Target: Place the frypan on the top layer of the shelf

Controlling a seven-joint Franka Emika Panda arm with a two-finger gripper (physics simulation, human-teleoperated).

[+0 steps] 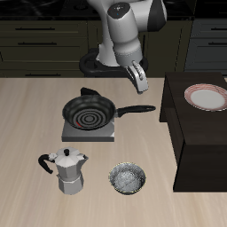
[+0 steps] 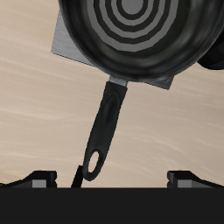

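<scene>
One moka pot [image 1: 67,170] is seen near the table's front edge, a silver bowl [image 1: 127,177] beside it. Farther back, the frypan [image 1: 89,111] is set on the burner plate [image 1: 89,131]. Above its handle [image 1: 137,110] the gripper [image 1: 139,88] is hung, fingers parted. The shelf [image 1: 202,133] is topped by a plate [image 1: 207,97].

No text, label, brand, number or sign can be read on anything in either view (the renders show plain surfaces only).
</scene>
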